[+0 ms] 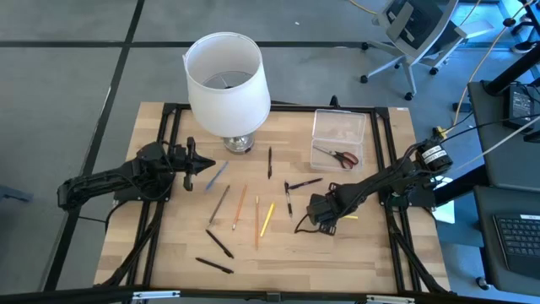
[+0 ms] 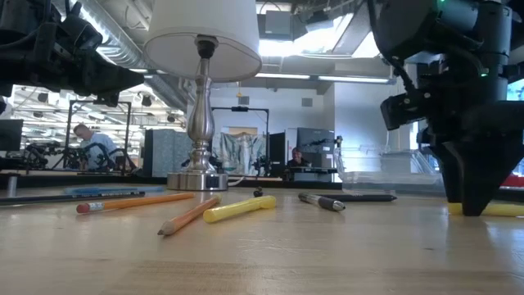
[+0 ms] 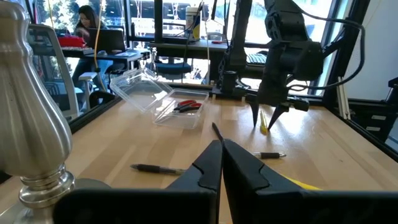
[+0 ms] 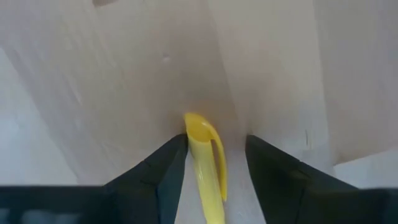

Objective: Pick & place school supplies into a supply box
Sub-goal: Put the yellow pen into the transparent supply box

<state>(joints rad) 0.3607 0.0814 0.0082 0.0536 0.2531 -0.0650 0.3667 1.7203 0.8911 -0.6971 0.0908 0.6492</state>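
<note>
Right gripper (image 4: 214,162) is down at the table at the high view's lower right, jaws part open and straddling a yellow pen (image 4: 208,155); the pen's long axis runs straight through the gap, not yet pinched. The clear supply box (image 1: 339,135) with red-handled scissors (image 1: 339,156) sits toward upper right. Left gripper (image 3: 222,163) waits closed and empty at left centre.
</note>
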